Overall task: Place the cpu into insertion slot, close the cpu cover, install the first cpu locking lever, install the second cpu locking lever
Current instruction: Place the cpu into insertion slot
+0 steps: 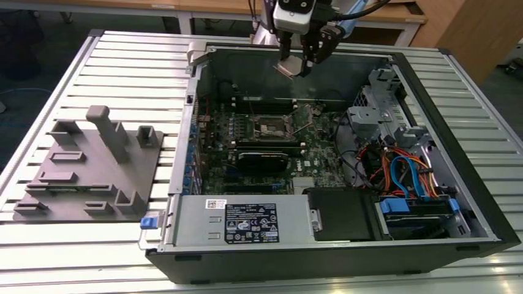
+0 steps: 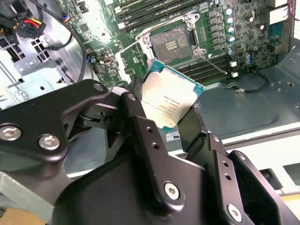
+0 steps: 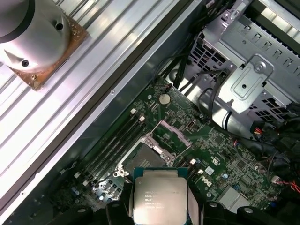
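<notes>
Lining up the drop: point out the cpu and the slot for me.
cpu (image 2: 171, 105), second wrist view, middle of its silver face.
slot (image 2: 169, 43), second wrist view, its dark centre.

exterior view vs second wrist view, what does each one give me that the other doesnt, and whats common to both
Exterior view: the whole open computer case on the slatted table, the grey fixture tray at that view's left, and the power supply box along the case's near wall.

Second wrist view: the cpu close up, silver printed face showing, with dark fingers pressing its opposite edges.

Both: the end effector holding the cpu above the green motherboard, not yet in the insertion slot, whose dark centre is bare.
</notes>
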You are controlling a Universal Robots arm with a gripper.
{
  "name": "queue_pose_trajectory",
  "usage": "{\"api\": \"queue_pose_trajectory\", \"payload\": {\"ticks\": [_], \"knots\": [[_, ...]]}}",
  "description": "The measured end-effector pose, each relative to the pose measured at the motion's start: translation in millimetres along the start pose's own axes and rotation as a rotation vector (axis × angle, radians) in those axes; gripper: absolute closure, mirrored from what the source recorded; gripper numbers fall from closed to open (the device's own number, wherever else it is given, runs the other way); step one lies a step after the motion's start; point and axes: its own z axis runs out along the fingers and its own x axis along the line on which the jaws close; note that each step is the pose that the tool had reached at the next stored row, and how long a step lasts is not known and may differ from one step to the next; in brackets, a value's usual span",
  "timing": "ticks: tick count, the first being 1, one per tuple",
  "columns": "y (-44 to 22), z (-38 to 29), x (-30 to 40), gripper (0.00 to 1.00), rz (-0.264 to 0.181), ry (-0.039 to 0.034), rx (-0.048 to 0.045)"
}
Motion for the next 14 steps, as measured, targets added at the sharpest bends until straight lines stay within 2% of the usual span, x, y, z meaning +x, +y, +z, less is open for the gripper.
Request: {"api": "queue_pose_trajectory", "payload": {"ticks": [5,10,14], "knots": [[0.3,1.2,0.5,0.46,0.036,-0.0031,-0.0003],[0.4,2.3,0.7,0.46,0.096,-0.0073,0.0],[0.4,2.7,0.7,0.46,0.103,-0.004,0.0039]]}}
